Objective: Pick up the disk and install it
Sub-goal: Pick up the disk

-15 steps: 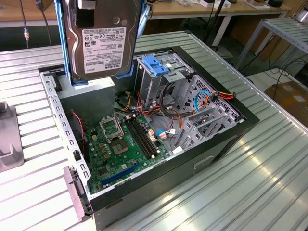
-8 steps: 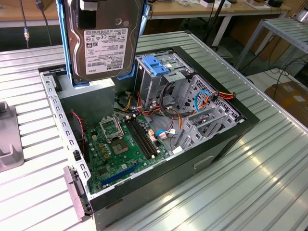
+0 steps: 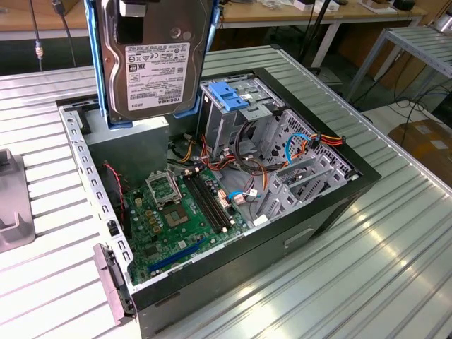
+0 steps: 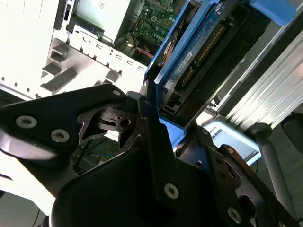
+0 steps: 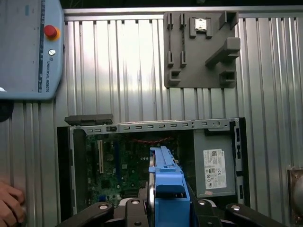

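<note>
The disk [image 3: 152, 63], a grey metal drive with a white label and blue side rails, hangs upright above the open computer case [image 3: 360, 180], over its back left corner in the exterior view. In the second wrist view my gripper [image 4: 177, 135] is shut on the disk [image 4: 199, 52], with a black finger [image 4: 151, 137] against its blue rail. In the first wrist view I look down the blue edge of the disk [image 5: 166, 179] between the gripper [image 5: 168, 205] arms, onto the case below. Inside the case, a metal drive cage with a blue tab [image 3: 229, 95] stands at the back.
The case lies open on a ribbed metal table [image 3: 339, 282], with the motherboard [image 3: 176, 212], cables and a grey power-supply box [image 5: 215, 163] inside. A grey fixture plate [image 5: 201, 52] and a teach pendant [image 5: 28, 47] lie beyond it. A person's hand [image 5: 9, 203] rests at the table's edge.
</note>
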`<state>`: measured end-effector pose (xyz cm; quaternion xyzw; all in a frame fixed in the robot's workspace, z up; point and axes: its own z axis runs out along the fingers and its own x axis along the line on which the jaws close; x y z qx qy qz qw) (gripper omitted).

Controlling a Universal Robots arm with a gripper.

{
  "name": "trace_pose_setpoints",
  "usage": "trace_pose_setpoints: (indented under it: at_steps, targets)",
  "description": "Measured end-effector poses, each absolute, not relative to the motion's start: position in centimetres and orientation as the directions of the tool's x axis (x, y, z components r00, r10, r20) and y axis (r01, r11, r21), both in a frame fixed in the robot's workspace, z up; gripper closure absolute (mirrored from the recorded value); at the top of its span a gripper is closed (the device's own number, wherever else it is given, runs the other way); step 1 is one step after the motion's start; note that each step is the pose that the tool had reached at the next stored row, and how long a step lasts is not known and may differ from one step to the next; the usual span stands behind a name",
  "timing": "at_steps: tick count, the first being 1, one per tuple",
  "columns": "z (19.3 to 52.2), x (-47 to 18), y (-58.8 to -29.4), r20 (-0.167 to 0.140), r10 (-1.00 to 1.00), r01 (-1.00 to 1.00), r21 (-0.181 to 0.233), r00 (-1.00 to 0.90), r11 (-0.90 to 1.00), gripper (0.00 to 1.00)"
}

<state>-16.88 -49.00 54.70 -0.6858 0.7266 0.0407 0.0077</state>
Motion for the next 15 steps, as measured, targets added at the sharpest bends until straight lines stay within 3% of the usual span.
trace_pose_setpoints:
  at_steps: [15]
  targets:
    - [54.69,-16.63,-49.53,-0.067,-0.996,-0.997,0.049,-0.059,0.056,0.63]
